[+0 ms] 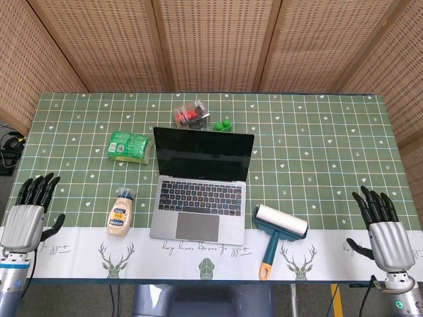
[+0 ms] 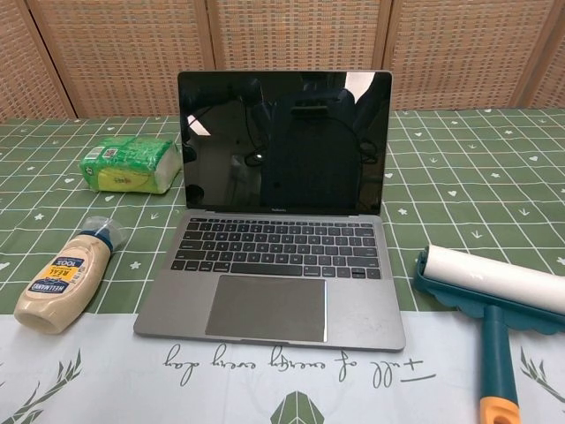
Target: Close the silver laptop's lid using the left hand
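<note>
L robot hand [image 1: 26,218] and R robot hand [image 1: 384,231]: fingers spread wide, holding nothing, at counter [image 1: 317,152] front corners. Silver laptop [image 1: 199,191] mid-counter, lid up, well apart from both. Mayo bottle [image 1: 119,213] beside laptop's left.

The open laptop [image 1: 200,188] sits mid-frame on the worktop [image 1: 317,152]; a bottle [image 1: 119,214] lies left of it, a lint roller [image 1: 277,232] lower right, a packet [image 1: 128,146] upper left.

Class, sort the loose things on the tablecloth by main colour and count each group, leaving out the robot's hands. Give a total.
Green: 2, the tissue pack and small toy
Silver: 1, laptop
Cream: 1, mayonnaise bottle
Teal and white: 1, lint roller
Red in clear wrap: 1, packet
Total: 6
</note>
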Motion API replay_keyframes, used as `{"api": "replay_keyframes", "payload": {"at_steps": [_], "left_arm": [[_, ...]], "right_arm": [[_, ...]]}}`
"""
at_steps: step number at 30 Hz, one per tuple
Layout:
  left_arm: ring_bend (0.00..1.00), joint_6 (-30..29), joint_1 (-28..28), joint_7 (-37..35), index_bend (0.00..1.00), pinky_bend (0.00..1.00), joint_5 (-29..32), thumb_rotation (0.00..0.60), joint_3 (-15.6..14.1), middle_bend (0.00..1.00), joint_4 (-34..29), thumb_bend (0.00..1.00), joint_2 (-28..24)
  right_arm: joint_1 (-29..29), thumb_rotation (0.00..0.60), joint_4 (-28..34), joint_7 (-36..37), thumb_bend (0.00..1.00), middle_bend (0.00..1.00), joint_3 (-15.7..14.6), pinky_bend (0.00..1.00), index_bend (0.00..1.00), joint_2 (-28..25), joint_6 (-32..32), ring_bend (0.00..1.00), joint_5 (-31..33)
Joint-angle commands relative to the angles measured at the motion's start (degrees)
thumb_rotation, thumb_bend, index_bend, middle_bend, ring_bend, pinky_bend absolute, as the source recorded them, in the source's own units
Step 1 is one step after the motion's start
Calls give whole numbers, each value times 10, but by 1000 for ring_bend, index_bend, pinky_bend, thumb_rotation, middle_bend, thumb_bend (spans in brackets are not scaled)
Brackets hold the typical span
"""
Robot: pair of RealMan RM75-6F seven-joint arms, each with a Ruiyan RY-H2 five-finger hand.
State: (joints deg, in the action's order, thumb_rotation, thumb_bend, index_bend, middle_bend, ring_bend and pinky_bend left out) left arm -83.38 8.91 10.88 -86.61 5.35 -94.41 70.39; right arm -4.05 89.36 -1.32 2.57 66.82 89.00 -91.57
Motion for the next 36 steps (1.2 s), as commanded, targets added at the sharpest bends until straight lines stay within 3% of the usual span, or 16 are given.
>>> {"api": "replay_keyframes", "payload": {"at_steps": [1, 7, 11, 18, 26, 31, 36], "left_arm": [[0, 51, 51, 25, 0, 0, 11, 600, 36, 0, -36, 630, -16], [0, 165, 142, 30, 0, 0, 55, 600, 88, 0, -63, 896, -32], [0, 253, 209, 36, 0, 0, 102, 600, 119, 0, -56, 983, -35], [0, 378, 324, 54, 0, 6, 187, 600, 161, 0, 4, 1000, -10], [0, 514, 450, 44, 1, 7, 273, 600, 189, 0, 100, 1000, 26], [0, 579, 515, 29, 3, 10, 313, 600, 195, 0, 157, 1000, 43], [0, 614, 574, 20, 27, 39, 351, 600, 176, 0, 219, 1000, 70]], "right_arm": [[-1, 600, -3, 5, 43, 0, 5, 0, 0, -1, -5, 0, 10], [-3, 600, -7, 20, 44, 0, 12, 0, 0, -5, -10, 0, 25], [-4, 600, -10, 32, 44, 0, 17, 0, 0, -8, -13, 0, 33], [-7, 600, -18, 51, 44, 0, 23, 0, 0, -11, -24, 0, 48], [-12, 600, -29, 66, 44, 0, 29, 0, 0, -12, -40, 0, 65], [-13, 600, -34, 74, 44, 0, 33, 0, 0, -13, -44, 0, 73], [-11, 600, -35, 84, 44, 0, 35, 0, 0, -16, -43, 0, 77]]}}
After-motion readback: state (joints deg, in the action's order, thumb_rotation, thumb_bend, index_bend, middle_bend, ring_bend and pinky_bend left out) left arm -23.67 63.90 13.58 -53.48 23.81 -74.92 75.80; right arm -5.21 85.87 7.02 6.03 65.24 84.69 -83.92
